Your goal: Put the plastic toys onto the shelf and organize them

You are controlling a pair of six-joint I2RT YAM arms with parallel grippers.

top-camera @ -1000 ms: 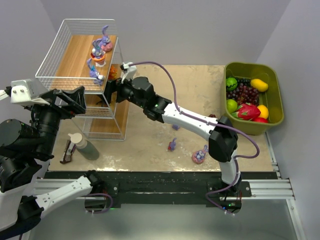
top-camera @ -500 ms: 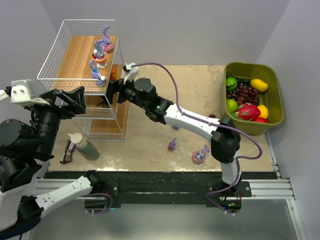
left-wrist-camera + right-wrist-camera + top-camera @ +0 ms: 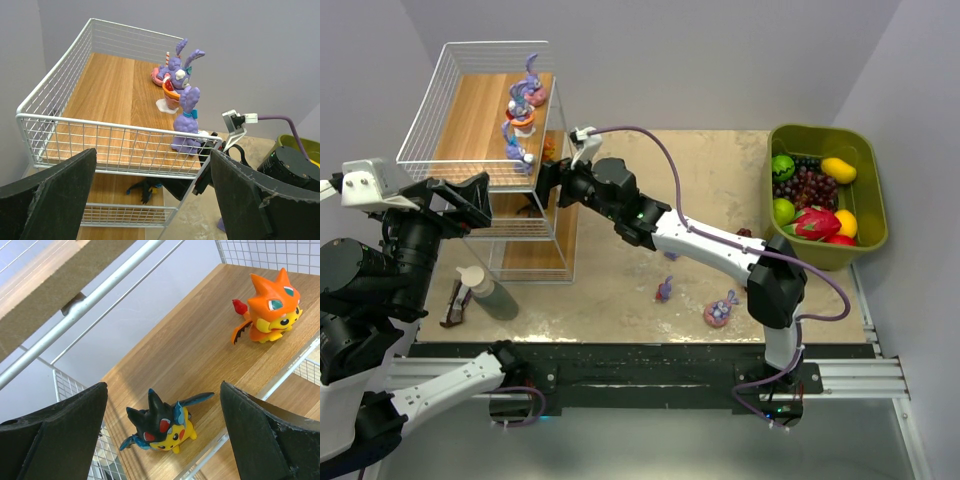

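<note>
Top view, right gripper [image 3: 544, 178]: we see it at the middle tier of the shelf [image 3: 470, 115], jaws spread wide and holding nothing. It sits a little further right than a second ago.
Top view, left gripper [image 3: 478, 200]: wide apart and empty, by the shelf's near side, unmoved.
Top view, toys: purple bunnies [image 3: 520, 110] stand on the top board. Two loose toys [image 3: 664, 290] lie on the table [image 3: 620, 270], well apart from the shelf, where they were before.
Left wrist view, top board: we count three purple bunnies in a row along its right side. A black toy [image 3: 145, 190] lies one tier below.
Right wrist view, middle tier: the black toy lies ahead of the spread fingers [image 3: 50, 440]. An orange toy [image 3: 270, 312] sits further along the same board.
</note>
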